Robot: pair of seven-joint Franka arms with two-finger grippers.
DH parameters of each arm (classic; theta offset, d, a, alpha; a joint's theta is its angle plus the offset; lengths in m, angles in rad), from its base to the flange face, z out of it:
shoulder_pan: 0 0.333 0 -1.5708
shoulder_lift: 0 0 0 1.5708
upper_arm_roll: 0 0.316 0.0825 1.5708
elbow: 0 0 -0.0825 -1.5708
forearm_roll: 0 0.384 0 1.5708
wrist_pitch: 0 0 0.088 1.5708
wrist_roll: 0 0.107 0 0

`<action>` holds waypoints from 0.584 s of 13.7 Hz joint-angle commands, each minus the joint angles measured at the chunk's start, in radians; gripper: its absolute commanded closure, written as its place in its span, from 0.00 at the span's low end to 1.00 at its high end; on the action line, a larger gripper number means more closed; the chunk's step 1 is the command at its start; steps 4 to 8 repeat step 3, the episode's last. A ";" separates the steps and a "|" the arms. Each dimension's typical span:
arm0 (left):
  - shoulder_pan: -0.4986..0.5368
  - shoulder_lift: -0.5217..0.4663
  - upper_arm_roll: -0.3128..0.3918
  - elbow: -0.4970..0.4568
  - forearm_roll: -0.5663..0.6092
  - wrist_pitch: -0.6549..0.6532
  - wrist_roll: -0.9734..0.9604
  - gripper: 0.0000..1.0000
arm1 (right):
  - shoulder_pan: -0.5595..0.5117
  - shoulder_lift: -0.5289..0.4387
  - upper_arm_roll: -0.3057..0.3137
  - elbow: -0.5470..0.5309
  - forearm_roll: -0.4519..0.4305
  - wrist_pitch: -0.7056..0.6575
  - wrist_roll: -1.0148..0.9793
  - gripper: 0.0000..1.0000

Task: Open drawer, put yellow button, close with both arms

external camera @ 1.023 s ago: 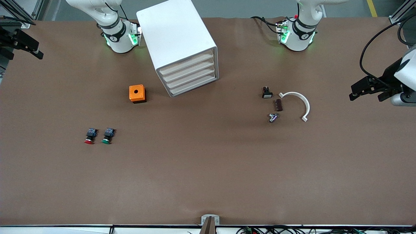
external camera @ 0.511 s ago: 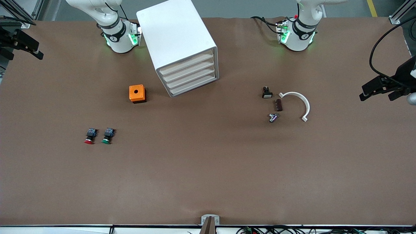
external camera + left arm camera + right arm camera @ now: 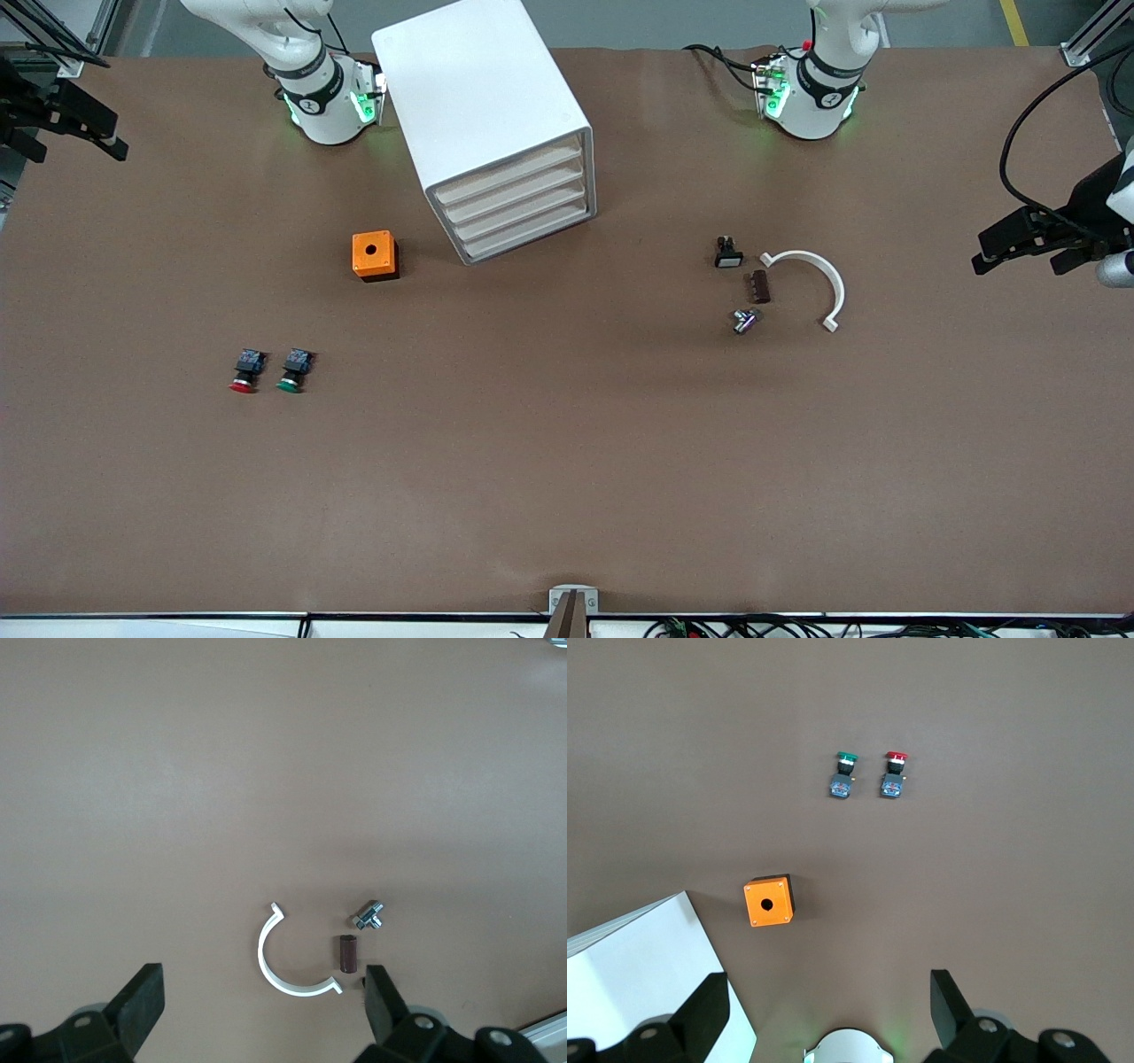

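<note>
Front view: high camera across the table (image 3: 567, 496), facing the arm bases, looking steeply down on the whole tabletop.

Left wrist view: high, looking straight down between its own fingers (image 3: 142, 1001); shares with the front view the white curved piece (image 3: 288, 957) (image 3: 834, 276) and small parts beside it.

Right wrist view: likewise high and downward; shares with the front view the orange box (image 3: 768, 901) (image 3: 375, 255), the cabinet (image 3: 638, 992) (image 3: 483, 115) corner and the red-capped button (image 3: 893, 775) (image 3: 245, 370).

The wrist views share only the cabinet.

Left pincer (image 3: 1019, 244) swung outward, then back slightly.
</note>
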 commanded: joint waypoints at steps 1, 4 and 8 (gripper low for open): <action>-0.006 -0.006 -0.006 0.012 0.027 -0.013 -0.008 0.00 | -0.023 -0.019 0.017 -0.014 -0.004 -0.014 0.005 0.00; -0.006 -0.006 -0.006 0.012 0.027 -0.013 -0.008 0.00 | -0.025 -0.021 0.013 -0.014 -0.001 -0.024 0.007 0.00; -0.006 -0.006 -0.006 0.012 0.027 -0.013 -0.008 0.00 | -0.025 -0.021 0.013 -0.014 -0.001 -0.024 0.007 0.00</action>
